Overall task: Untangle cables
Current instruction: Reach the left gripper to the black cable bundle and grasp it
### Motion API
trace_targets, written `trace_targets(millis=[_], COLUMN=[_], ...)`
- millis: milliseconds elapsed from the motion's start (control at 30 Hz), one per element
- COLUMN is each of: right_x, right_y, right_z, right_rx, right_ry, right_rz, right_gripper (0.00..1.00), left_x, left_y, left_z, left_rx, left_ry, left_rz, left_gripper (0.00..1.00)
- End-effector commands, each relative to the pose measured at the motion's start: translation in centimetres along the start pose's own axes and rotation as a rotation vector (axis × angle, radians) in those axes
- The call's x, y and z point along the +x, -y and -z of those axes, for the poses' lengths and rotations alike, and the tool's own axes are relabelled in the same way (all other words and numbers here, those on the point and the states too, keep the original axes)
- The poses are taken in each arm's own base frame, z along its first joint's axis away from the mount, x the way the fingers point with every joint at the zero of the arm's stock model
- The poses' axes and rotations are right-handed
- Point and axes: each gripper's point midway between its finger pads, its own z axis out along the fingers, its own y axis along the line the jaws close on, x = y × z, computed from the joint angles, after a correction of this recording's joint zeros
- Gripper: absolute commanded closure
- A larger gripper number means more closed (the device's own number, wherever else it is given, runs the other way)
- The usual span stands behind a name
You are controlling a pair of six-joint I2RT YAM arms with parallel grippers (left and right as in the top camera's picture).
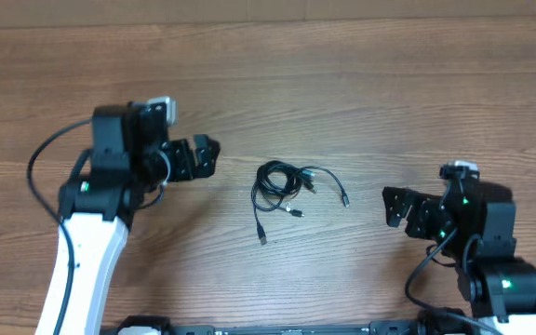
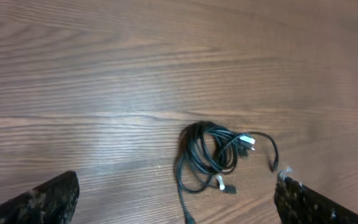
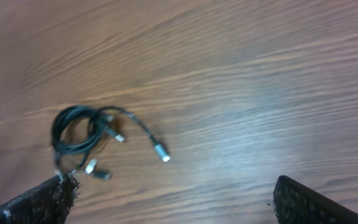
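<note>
Cables (image 1: 287, 186) lie bunched between two wide-open claws, the coil nearer the left gripper (image 1: 210, 155), the stray silver-tipped plug (image 1: 345, 201) trailing toward the right gripper (image 1: 389, 207).

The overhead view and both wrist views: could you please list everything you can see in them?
table: one, brown wood, filling every view
cables: one tangled bundle, number of cords unclear, black with silver-tipped plugs, mid-table between the two claws, touched by neither
left arm: one, white and black, on the bundle's left side in the overhead view
right arm: one, black, on the bundle's right side in the overhead view
left claw: one, black, open, pointing toward the bundle
right claw: one, black, open, pointing toward the bundle
</note>
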Motion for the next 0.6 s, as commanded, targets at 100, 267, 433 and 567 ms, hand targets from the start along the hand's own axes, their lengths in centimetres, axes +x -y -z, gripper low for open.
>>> trace_targets(millis=[100,267,433,567], right_x=[-1.9,-1.9,-2.0,-2.0], right_y=[-2.6,-2.8,-2.9,-2.9], right_z=[0.6,0.6,0.6,0.6], right_rx=[-0.115,-0.13,-0.131,-0.131], right_ry=[0.005,0.005,0.008,0.008], right_rz=[-0.001,0.001,0.002,0.002], right_gripper=[0.0,0.0,0.0,0.0], left_x=[1.0,1.9,1.8,1.9], left_y=[1.0,-0.8,-1.3,-1.2], left_z=[-3.2,-5.5,-7.6,-9.7], left_rx=[0.022,-0.038,-0.03,-0.032], left_ry=[-0.121,-0.189,-0.204,-0.212], left_rz=[-0.132,-0.086,-0.064,-0.07], left_gripper=[0.01,0.0,0.0,0.0])
